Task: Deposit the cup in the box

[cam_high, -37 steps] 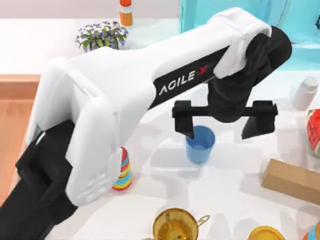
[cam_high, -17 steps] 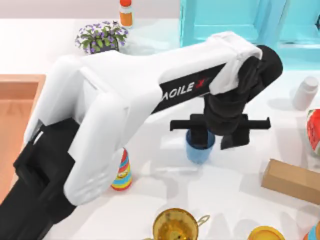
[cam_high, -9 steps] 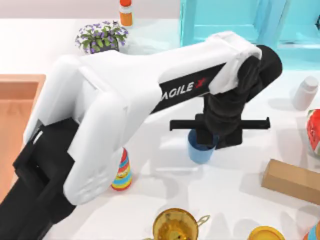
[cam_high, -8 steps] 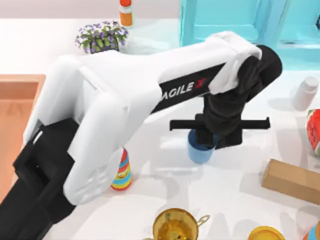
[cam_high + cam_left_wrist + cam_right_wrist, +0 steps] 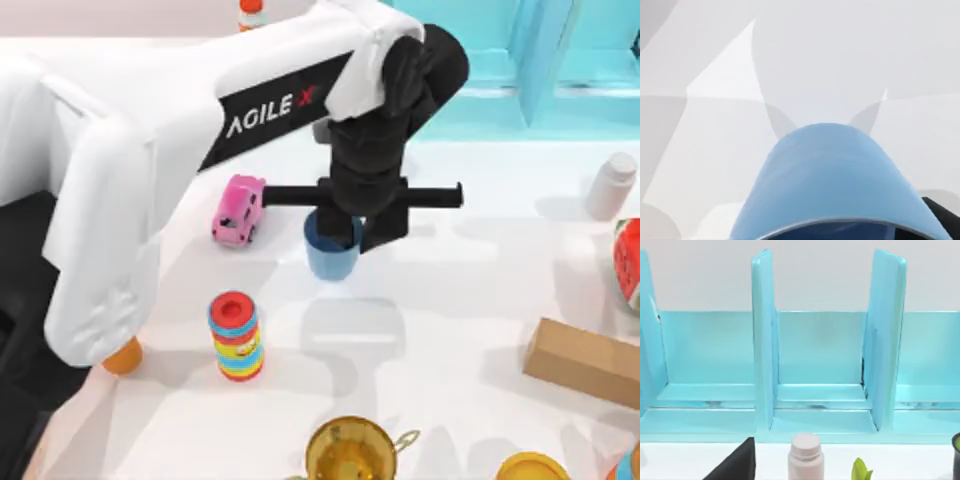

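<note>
The blue cup (image 5: pixel 330 258) hangs above the white table, a little left of centre. My left gripper (image 5: pixel 362 232) is shut on its rim, with one finger inside the cup and the other outside. In the left wrist view the cup (image 5: pixel 830 185) sits close below the camera, with a dark fingertip (image 5: pixel 942 217) at its edge. The box is hidden behind my left arm at the table's left. My right arm's wrist camera faces the turquoise cabinet (image 5: pixel 820 365).
A pink toy car (image 5: pixel 237 210) lies just left of the cup. A striped ring stack (image 5: pixel 235 337) stands nearer the front. A golden vessel (image 5: pixel 350 452), a cardboard carton (image 5: pixel 585 362), a white bottle (image 5: pixel 610 185) and the cabinet (image 5: pixel 520 50) surround the middle.
My left gripper closed on the cup's rim, then carried it up and to the left. The arm swung left, uncovering the pink car and the ring stack.
</note>
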{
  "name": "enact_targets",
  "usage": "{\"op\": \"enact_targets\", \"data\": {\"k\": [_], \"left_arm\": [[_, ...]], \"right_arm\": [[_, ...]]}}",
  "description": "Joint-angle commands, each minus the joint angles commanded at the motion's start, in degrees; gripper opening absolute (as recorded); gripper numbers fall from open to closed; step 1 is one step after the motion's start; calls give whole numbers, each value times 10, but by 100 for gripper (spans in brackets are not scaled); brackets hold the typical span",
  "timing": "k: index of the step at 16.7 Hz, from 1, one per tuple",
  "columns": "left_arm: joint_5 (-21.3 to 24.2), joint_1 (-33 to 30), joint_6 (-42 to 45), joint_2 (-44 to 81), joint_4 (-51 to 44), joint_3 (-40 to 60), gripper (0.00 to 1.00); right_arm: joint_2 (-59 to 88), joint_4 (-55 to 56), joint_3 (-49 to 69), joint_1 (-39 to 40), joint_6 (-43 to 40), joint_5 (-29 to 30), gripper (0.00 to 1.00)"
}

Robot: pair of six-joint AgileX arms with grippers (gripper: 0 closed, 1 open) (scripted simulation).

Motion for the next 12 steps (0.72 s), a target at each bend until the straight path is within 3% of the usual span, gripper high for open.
{"op": "enact_targets", "data": {"k": [9,12], "left_arm": [[30,392,383,-276,-50,-216,0],[36,484,475,-351,-64,-280,0]], "right_arm": [[0,0,0,0,0,0,100],[0,0,0,0,0,0,100]]}}
